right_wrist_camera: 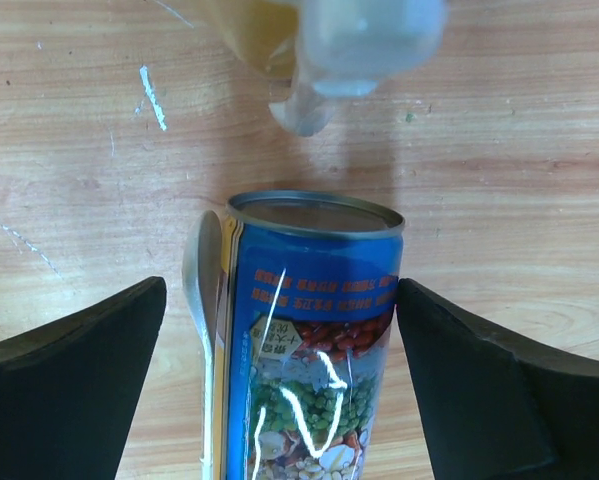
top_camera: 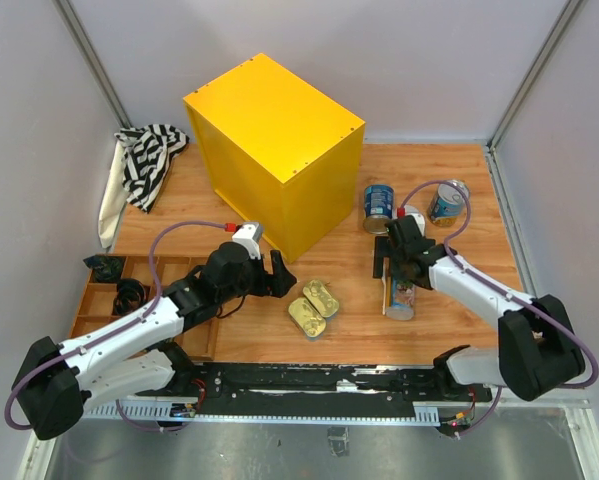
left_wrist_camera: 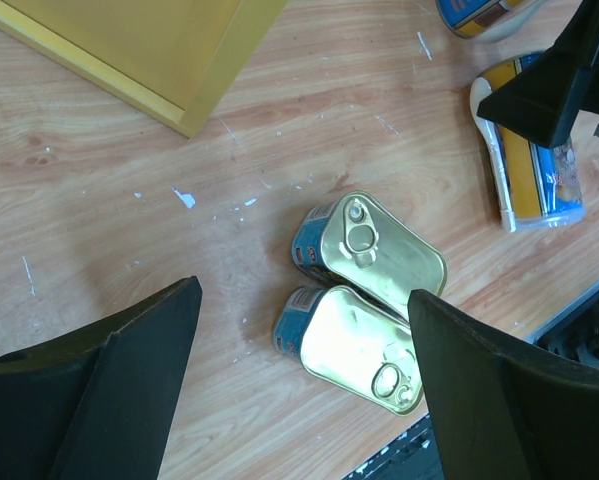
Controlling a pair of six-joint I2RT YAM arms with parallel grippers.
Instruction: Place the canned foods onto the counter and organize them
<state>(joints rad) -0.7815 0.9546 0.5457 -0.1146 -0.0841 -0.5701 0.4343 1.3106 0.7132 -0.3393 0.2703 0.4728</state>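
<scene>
The yellow counter [top_camera: 274, 150] stands at the back with its top bare. Two gold tins [top_camera: 321, 297] [top_camera: 306, 317] lie side by side on the table. My left gripper [top_camera: 269, 285] hovers open just left of them. In the left wrist view the nearer tin [left_wrist_camera: 364, 350] sits by my right finger [left_wrist_camera: 499, 390], behind it the other tin [left_wrist_camera: 379, 245]. A tall slim can [right_wrist_camera: 309, 340] lies on its side between the open fingers of my right gripper [right_wrist_camera: 279, 380]. Two blue-labelled cans [top_camera: 378, 208] [top_camera: 447, 203] are behind, the left one on its side, the right one standing. A blurred white-lidded can [right_wrist_camera: 364, 40] shows beyond.
A wooden compartment tray [top_camera: 104, 300] with small black objects sits at the left front. A striped cloth [top_camera: 149, 160] and a white cloth [top_camera: 109, 200] lie at the back left. Grey walls close in the table on three sides.
</scene>
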